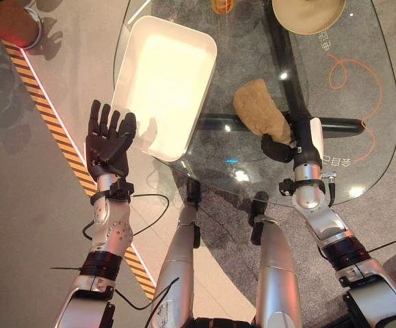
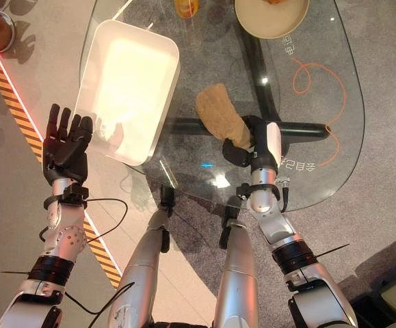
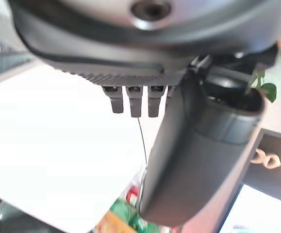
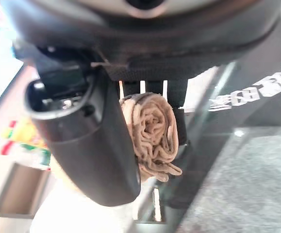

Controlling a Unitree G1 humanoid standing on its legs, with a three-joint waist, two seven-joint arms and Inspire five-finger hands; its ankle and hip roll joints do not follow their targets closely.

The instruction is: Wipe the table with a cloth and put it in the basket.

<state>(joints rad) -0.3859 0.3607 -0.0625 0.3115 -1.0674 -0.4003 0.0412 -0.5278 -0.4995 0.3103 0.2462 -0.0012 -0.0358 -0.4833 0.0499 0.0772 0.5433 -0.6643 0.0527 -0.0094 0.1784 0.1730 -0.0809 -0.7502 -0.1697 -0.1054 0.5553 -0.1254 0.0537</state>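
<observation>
The round clear glass worktop [image 1: 362, 102] carries a white rectangular plastic basket [image 1: 163, 82], beside the left robot hand [image 1: 109, 140], which hangs spread and empty. The right robot hand [image 1: 280, 147] is clamped on the bunched tan cloth [image 1: 259, 109], which trails ahead of it. A loose end could snag on the basket rim.

A showroom or lab floor: hazard-striped tape [image 1: 54, 130] beside a glass table [image 1: 362, 137] on carpet.
</observation>
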